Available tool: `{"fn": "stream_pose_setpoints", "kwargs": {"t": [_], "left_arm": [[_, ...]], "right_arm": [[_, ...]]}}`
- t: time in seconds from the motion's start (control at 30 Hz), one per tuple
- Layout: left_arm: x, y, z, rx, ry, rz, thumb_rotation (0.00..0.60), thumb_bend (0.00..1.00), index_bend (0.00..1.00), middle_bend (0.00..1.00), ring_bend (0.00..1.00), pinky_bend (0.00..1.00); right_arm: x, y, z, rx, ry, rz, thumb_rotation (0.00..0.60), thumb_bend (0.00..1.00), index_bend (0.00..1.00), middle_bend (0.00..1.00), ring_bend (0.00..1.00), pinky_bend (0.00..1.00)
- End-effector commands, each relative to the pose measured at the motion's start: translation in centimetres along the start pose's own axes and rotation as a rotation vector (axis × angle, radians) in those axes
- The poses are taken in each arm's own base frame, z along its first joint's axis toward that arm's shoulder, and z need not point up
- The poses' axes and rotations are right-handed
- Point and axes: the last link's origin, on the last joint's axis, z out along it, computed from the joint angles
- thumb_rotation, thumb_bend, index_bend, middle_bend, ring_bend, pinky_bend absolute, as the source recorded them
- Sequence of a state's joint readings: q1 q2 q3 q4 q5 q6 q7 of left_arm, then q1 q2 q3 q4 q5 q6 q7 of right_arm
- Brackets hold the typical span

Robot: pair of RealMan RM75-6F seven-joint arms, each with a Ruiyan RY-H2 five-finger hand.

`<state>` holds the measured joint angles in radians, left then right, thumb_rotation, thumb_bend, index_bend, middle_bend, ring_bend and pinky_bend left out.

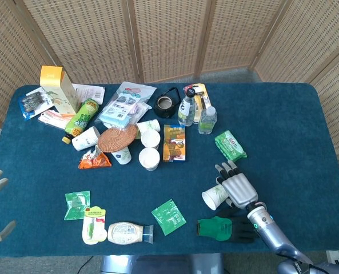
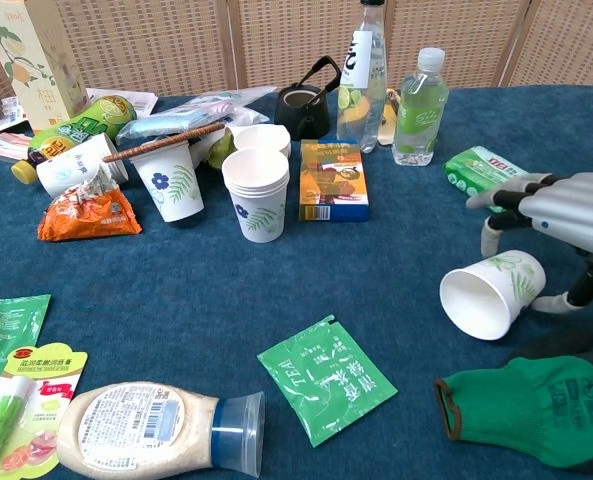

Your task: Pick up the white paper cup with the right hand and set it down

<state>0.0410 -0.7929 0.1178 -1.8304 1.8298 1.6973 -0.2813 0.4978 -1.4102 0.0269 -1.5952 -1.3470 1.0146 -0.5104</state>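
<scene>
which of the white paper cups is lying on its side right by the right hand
The lone cup at the near right, tipped with its mouth facing the camera, under the right hand. The other cups stand by the coaster, apart from one lying far left.

Green glove (image 2: 531, 410), tea sachet (image 2: 327, 379), sauce bottle (image 2: 156, 428) on blue table (image 1: 283, 114).

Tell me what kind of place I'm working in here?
Probably a staged test or data-collection setup, not a home: a blue-covered table crowded with assorted groceries, a stack of paper cups, and woven folding screens closing it off behind.
</scene>
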Motion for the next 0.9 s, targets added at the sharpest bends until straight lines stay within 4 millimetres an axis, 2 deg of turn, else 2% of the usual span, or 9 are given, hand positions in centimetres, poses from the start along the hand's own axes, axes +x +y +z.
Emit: {"fn": "stream_pose_setpoints", "kwargs": {"t": [0.03,0.37,0.67,0.9], "left_arm": [[0.0,0.0,0.0,0.000,0.001,0.000,0.600,0.33,0.00,0.00,0.00,0.00],[0.1,-0.1,0.0,0.002,0.002,-0.002,0.600,0.33,0.00,0.00,0.00,0.00],[0.0,0.0,0.0,0.000,-0.002,0.001,0.600,0.33,0.00,0.00,0.00,0.00],[-0.1,0.1,-0.1,-0.001,-0.004,0.003,0.600,0.33,0.00,0.00,0.00,0.00]], "right_arm": [[-0.1,-0.2,0.0,0.008,0.003,0.002,0.600,0.26,0.35,0.00,0.00,0.00],[-0.2,0.1,0.3,-0.011,0.036,-0.020,0.600,0.27,0.40,0.00,0.00,0.00],[1.2,0.4,-0.2,-0.045,0.168,-0.080,0.600,0.27,0.42,0.00,0.00,0.00],[1.2,0.8,-0.2,-0.047,0.271,-0.207,0.600,0.28,0.44,0.00,0.00,0.00]]}}
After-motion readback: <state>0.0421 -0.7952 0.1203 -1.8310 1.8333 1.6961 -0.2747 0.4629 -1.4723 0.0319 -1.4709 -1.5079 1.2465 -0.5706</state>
